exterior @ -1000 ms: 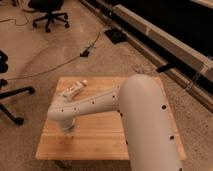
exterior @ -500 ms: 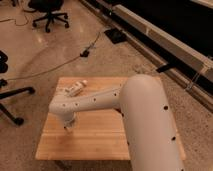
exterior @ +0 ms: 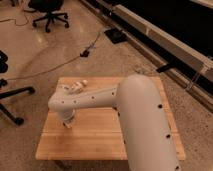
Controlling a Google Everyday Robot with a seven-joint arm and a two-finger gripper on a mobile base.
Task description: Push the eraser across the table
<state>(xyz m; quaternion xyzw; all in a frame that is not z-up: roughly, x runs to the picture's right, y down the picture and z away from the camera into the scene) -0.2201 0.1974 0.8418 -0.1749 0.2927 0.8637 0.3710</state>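
Camera view: the gripper, pressed together, sits low on the tabletop; the eraser isn't visible, perhaps hidden beneath the arm, so a blind push could miss it.

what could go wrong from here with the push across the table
1. The eraser is not visible; the white arm hides much of the table, so contact cannot be checked.
2. The shut gripper sits low over the left planks; pressing down could scrape the wood.
3. A white object lies near the far edge beside the arm; a sweep might knock it off.
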